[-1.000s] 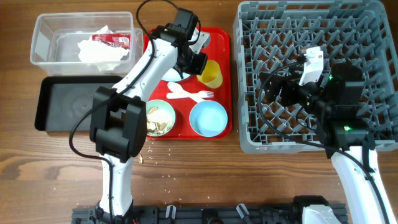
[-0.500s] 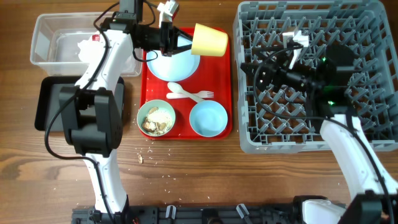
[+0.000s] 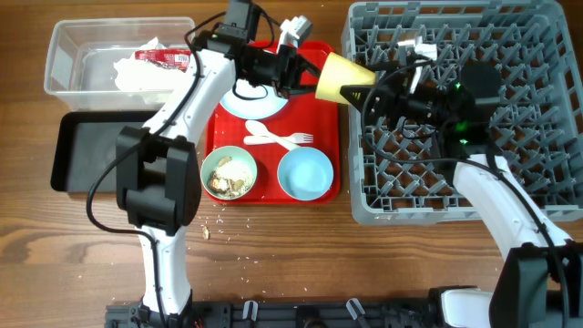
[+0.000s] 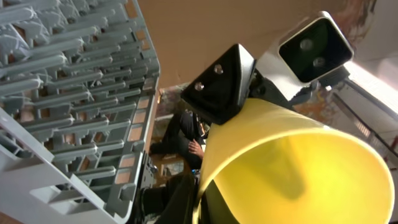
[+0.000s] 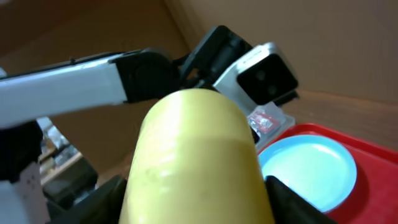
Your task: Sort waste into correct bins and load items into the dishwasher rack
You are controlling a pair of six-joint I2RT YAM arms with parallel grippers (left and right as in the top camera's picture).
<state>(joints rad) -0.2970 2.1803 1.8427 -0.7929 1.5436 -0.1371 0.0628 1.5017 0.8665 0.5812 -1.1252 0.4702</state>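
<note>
The small yellow cup (image 3: 344,80) hangs tipped on its side in the air between the red serving tray (image 3: 333,155) and the grey dishwasher rack (image 3: 547,118). My left gripper (image 3: 305,75) is shut on its rim; the left wrist view looks into the cup (image 4: 298,168). My right gripper (image 3: 371,91) is open, a finger on each side of the cup body (image 5: 199,149). The light blue plate (image 3: 250,100) lies on the tray below. The pale green bowl (image 3: 229,172) holds food scraps, the light blue one is empty. The white spoon and fork (image 3: 278,138) lie between them.
The clear tub (image 3: 68,55) at the back left holds the crumpled white napkin (image 3: 146,77) and the red sauce packet (image 3: 164,57). The black tray (image 3: 100,150) lies in front of it. Crumbs (image 3: 223,246) are scattered on the wood near the front.
My left arm has carried the yellow cup off the tray and rightward to the rack's left edge. My right gripper has come left to meet it and now flanks the cup.
</note>
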